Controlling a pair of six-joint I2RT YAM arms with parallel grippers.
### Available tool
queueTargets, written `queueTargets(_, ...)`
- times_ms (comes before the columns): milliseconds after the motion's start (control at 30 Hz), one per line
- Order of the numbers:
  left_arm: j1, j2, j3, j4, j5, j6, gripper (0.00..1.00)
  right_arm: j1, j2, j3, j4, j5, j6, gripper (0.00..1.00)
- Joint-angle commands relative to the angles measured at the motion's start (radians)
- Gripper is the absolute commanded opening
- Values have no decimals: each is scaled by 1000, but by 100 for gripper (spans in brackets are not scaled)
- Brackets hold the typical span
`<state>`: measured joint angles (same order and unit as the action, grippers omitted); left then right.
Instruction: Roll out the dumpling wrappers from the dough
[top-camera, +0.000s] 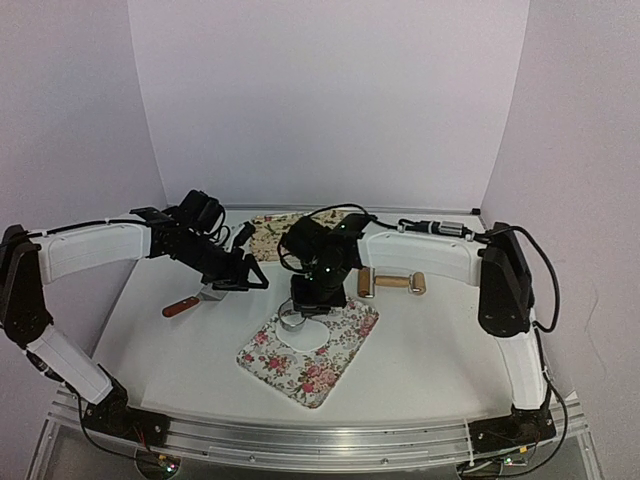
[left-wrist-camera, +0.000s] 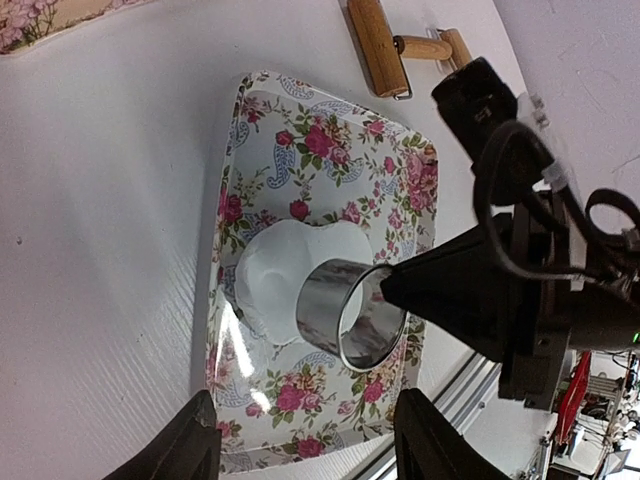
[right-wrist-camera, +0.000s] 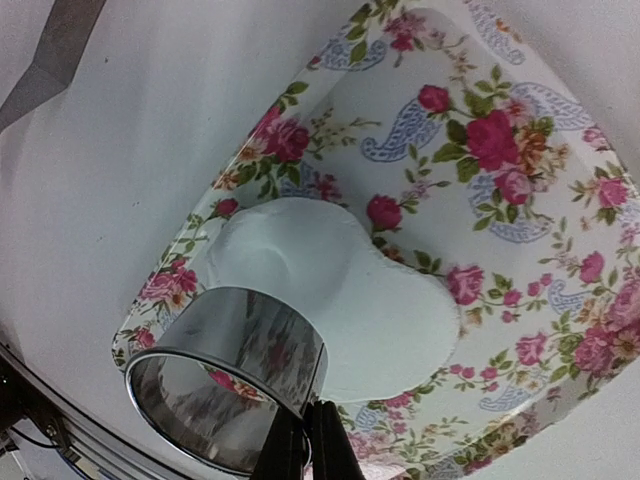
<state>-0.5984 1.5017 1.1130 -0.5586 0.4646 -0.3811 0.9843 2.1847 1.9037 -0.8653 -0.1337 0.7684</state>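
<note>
A thin flattened patch of white dough (right-wrist-camera: 340, 290) lies on the flowered tray (right-wrist-camera: 520, 150) in the middle of the table. My right gripper (right-wrist-camera: 305, 450) is shut on the wall of a shiny metal ring (right-wrist-camera: 230, 370) and holds it tilted over the near-left edge of the dough (top-camera: 308, 332). Whether the ring (left-wrist-camera: 345, 315) touches the dough (left-wrist-camera: 285, 270) I cannot tell. My left gripper (left-wrist-camera: 305, 450) hangs open and holds nothing, left of the tray (top-camera: 335, 372) and above the table. The dumpling wrappers are out of view.
A wooden rolling pin (top-camera: 390, 282) lies right of the right gripper (top-camera: 298, 312). A spatula with a wooden handle (top-camera: 185, 303) lies under the left arm near the left gripper (top-camera: 245, 280). A second flowered tray (top-camera: 268, 237) sits at the back by the wall.
</note>
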Motion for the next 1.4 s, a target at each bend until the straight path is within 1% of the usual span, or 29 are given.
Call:
queueTargets(0, 26, 16, 39, 14, 69, 64, 56, 12, 65, 135, -110, 39, 42, 0)
queueTargets(267, 26, 63, -1, 63, 145, 101, 48, 13, 69, 111, -148, 28, 67, 0)
queueTargets(700, 26, 74, -27, 49, 157, 145, 47, 13, 115, 112, -156, 10, 56, 0)
queueTargets(1133, 25, 66, -29, 32, 150, 154, 47, 12, 146, 123, -156, 22, 43, 0)
queueTargets(1367, 26, 72, -26, 30, 149, 154, 47, 13, 168, 108, -157, 2, 42, 0)
